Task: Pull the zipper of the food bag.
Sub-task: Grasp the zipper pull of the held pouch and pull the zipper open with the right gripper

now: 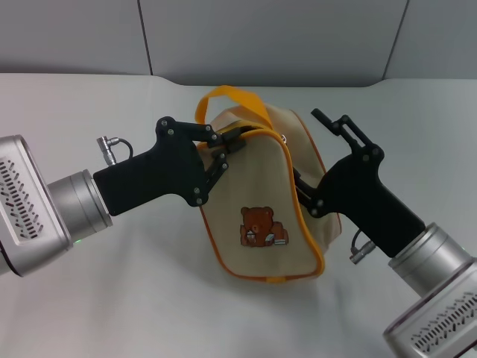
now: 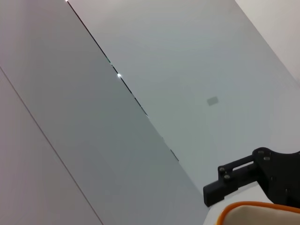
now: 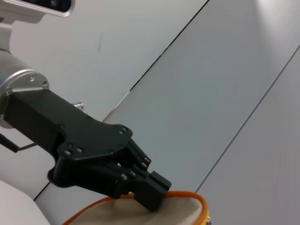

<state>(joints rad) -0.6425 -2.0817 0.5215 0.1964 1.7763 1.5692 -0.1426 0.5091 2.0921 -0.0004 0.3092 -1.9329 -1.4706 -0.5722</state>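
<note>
The food bag [image 1: 261,201], beige with orange piping and a brown bear patch, lies tilted on the white table [image 1: 112,298]. The orange zipper [image 1: 292,183] runs over its top edge and down the side. My left gripper [image 1: 227,145] is shut on the zipper line at the bag's upper left corner; the pull tab shows to the right of its fingers. It also shows in the right wrist view [image 3: 151,199]. My right gripper [image 1: 307,145] is open at the bag's right end, one finger raised above it and one against its side. Part of it shows in the left wrist view [image 2: 234,180].
The orange loop handle [image 1: 223,95] stands up behind the left gripper. A grey panelled wall [image 1: 298,37] runs along the back of the table. Both arms reach in from the front corners.
</note>
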